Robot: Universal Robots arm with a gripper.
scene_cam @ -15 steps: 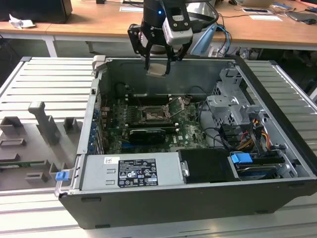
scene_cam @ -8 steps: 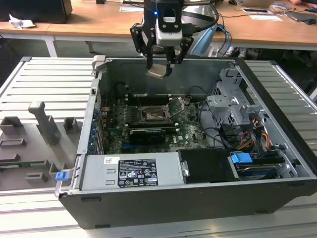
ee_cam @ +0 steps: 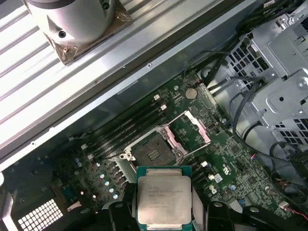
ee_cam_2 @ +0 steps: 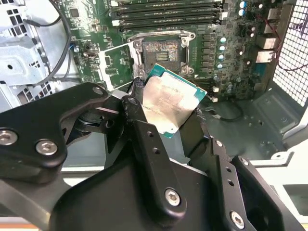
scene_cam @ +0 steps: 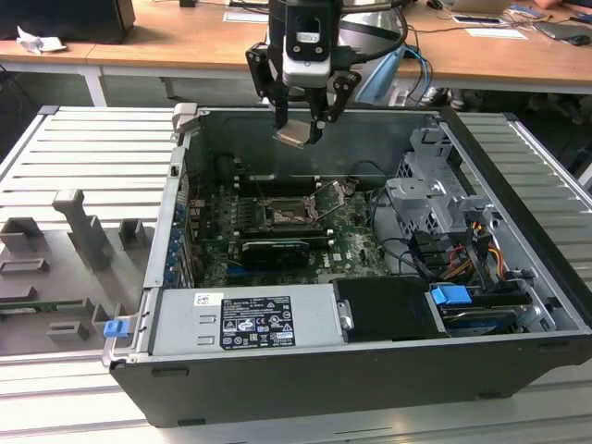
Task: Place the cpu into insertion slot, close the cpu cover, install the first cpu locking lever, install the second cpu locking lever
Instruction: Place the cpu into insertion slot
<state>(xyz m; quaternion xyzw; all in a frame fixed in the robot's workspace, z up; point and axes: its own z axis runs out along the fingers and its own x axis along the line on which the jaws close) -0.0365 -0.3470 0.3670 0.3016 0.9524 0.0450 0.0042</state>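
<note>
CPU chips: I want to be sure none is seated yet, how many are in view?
1. The flat square silver-topped cpu is gripped in the black pincer; the square dark-centred insertion slot is empty.

We find faint print on the metal top of the cpu [ee_cam: 164, 198] in the first wrist view, and a white label [scene_cam: 242, 323] on the grey power supply box [scene_cam: 314, 316]; none of it is readable for us.

A finger [ee_cam_2: 144, 139] of the tool [ee_cam_2: 168, 109] hides one cpu [ee_cam_2: 174, 98] edge in the second wrist view.
</note>
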